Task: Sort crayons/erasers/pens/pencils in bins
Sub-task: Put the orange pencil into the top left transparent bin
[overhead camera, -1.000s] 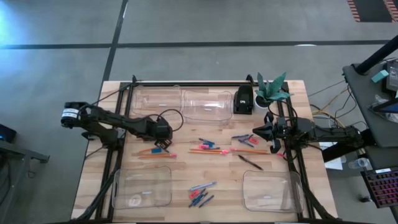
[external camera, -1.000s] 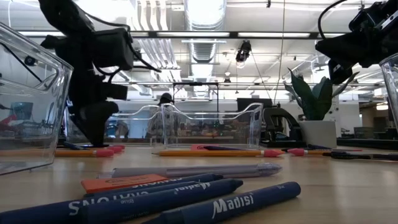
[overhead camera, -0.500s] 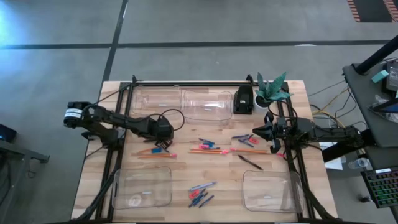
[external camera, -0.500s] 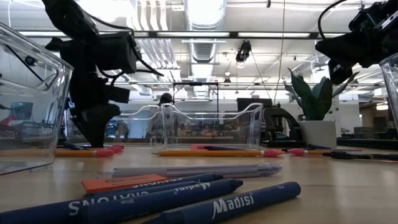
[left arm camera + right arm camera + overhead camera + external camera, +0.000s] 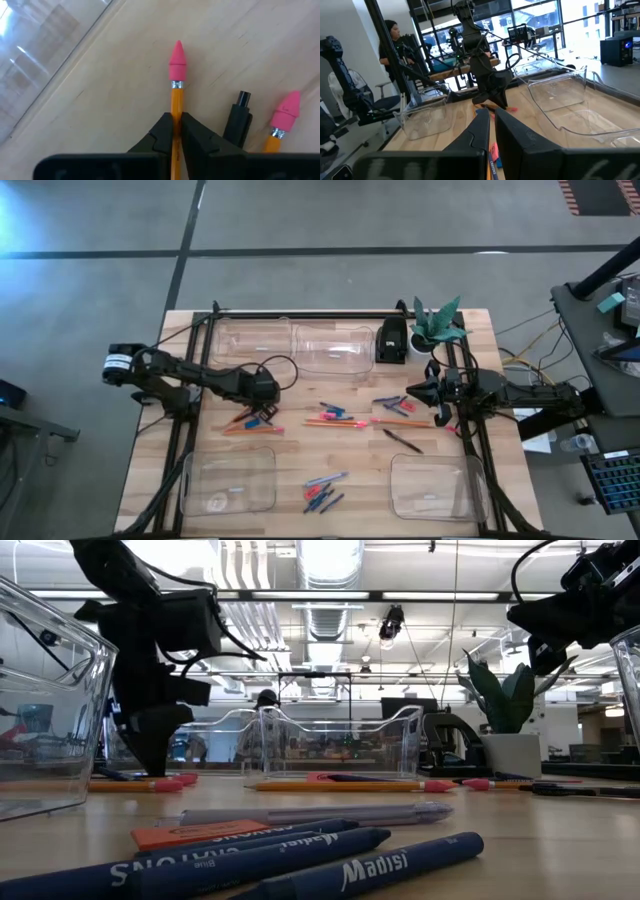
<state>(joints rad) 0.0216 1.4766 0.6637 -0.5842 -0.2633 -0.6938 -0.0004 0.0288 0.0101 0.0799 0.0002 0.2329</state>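
Left pincer clamps slim orange pencil, conical pink eraser tip; right pincer closed, empty.

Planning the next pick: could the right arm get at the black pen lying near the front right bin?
Probably yes. The right gripper hangs shut, holding nothing, just behind the black pen, which lies alone on bare table beside the front right bin; nothing covers it.

Table pale matt wood planks; bins clear glossy plastic; left pincer matt black.
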